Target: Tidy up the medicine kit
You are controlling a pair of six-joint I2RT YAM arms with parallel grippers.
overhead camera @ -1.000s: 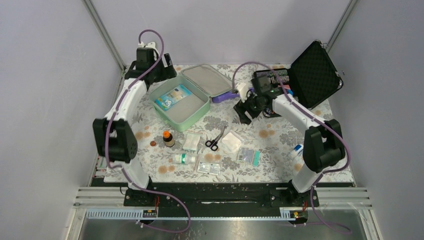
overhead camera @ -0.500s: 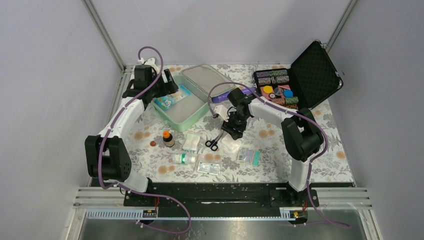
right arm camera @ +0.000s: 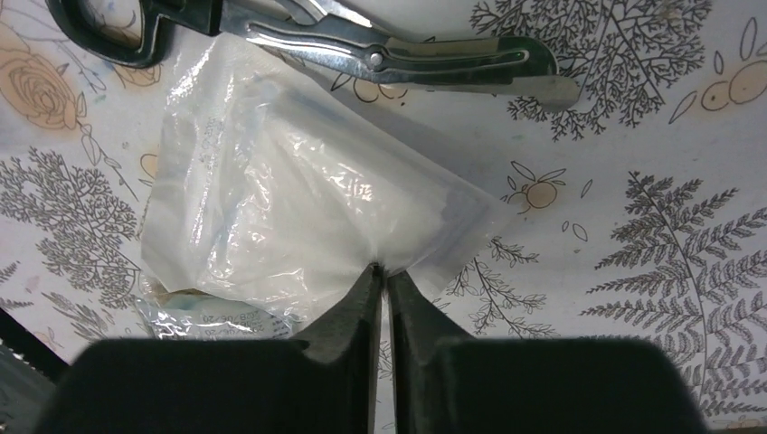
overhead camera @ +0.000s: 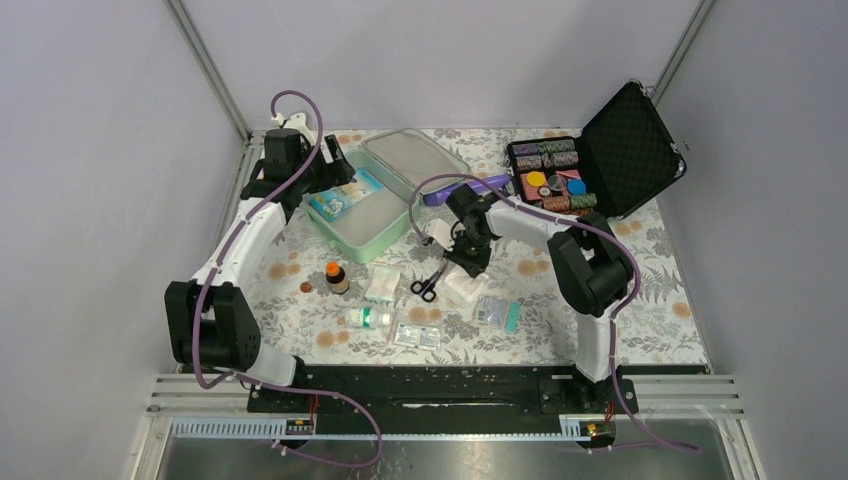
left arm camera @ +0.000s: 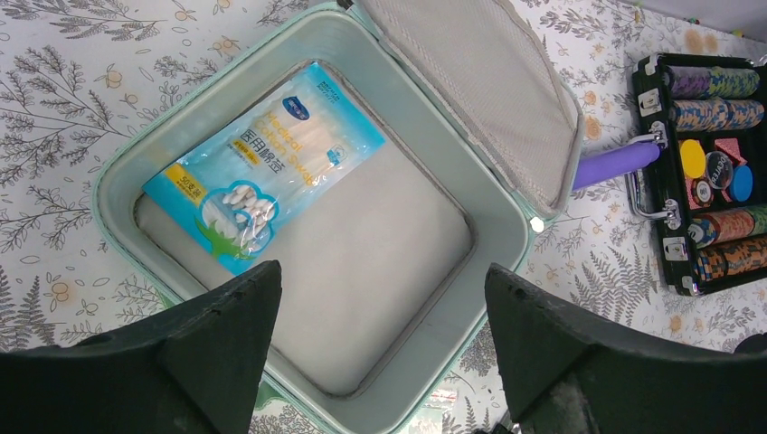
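The mint-green medicine kit [overhead camera: 385,232] lies open at the back left, its lid folded back. A blue packet of cotton swabs [left arm camera: 262,163] rests in its grey tray [left arm camera: 118,172]. My left gripper [left arm camera: 384,280] hovers open above the tray with nothing between its fingers; from above the left gripper [overhead camera: 338,165] is over the kit's far corner. My right gripper [right arm camera: 383,268] is shut on the edge of a clear plastic packet [right arm camera: 289,208], which lies on the table beside the scissors [right arm camera: 362,54]. From above, the right gripper [overhead camera: 464,262] sits mid-table at that clear packet [overhead camera: 466,285].
A black foam-lined case [overhead camera: 600,160] of coloured pieces stands open at the back right. A brown bottle [overhead camera: 336,276], a white bottle [overhead camera: 366,317], blister packs [overhead camera: 418,335], a white packet [overhead camera: 383,284] and a small bag [overhead camera: 497,312] lie in front of the kit. A purple handle [overhead camera: 470,188] lies behind my right arm.
My right arm swung from beside the black case down to the clear packet, and its jaws closed on the packet's edge. My left gripper shifted slightly over the kit, still open.
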